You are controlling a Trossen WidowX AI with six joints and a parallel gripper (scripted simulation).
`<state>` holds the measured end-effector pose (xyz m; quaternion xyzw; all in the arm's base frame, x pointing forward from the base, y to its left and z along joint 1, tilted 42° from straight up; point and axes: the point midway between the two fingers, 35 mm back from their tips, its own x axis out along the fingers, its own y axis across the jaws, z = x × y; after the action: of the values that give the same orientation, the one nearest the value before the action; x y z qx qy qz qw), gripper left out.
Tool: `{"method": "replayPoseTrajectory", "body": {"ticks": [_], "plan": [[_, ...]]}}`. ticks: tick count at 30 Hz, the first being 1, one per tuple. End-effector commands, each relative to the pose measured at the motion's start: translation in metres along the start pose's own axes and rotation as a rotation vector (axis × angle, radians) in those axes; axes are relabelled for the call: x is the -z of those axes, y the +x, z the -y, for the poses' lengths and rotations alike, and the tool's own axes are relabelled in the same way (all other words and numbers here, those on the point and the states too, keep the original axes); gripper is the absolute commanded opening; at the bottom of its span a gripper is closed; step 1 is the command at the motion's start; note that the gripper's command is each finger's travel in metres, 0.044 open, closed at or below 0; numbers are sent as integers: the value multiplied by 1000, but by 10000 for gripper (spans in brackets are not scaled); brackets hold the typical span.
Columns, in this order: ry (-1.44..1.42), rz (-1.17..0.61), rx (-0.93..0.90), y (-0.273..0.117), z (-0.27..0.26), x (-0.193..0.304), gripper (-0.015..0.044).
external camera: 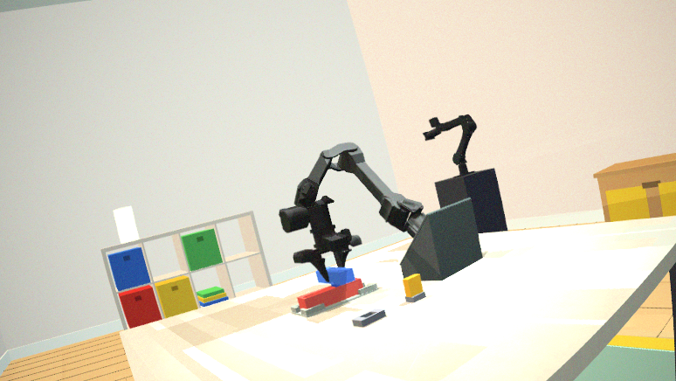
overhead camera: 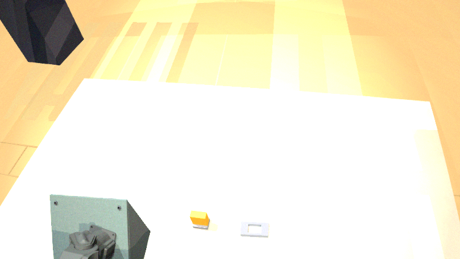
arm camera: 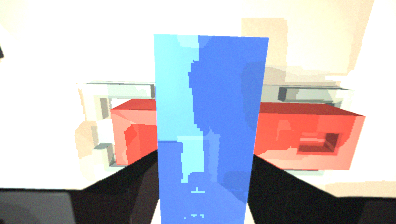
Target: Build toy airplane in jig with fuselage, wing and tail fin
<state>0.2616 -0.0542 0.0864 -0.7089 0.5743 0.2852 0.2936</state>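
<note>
My gripper (external camera: 334, 273) (arm camera: 202, 153) is shut on the blue wing (external camera: 344, 277) (arm camera: 225, 90). The wing lies crosswise over the middle of the red fuselage (external camera: 326, 296) (arm camera: 280, 145), at or just above its top. The wing hides its own tab and the middle socket, so I cannot tell whether the tab is in. The fuselage lies in the pale grey jig (external camera: 312, 310) (arm camera: 315, 94). Its tail socket (arm camera: 320, 143) shows empty at the right in the wrist view. The yellow tail fin (overhead camera: 199, 218) (external camera: 412, 285) stands upright in a small grey holder (overhead camera: 200, 226) (external camera: 416, 297).
A flat grey frame (overhead camera: 265, 229) (external camera: 362, 322) with a rectangular opening lies near the fin. The arm's slanted base block (overhead camera: 90, 214) (external camera: 456, 241) stands behind the fin in the exterior view. Shelves and another arm are in the background.
</note>
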Motion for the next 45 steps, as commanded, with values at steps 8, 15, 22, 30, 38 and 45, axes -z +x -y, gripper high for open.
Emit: {"method": "replayPoseTrajectory", "body": {"ticks": [8,15,22,30,38,45], "plan": [[2,0,0,0,0,0,398],[2,0,0,0,0,0,440],[-3,5,-1,-65,3,-2,440],[-4,1,0,-86,2,-2,440],[522,1,0,-85,3,-2,440],[1199,1,0,-83,3,-2,440]]}}
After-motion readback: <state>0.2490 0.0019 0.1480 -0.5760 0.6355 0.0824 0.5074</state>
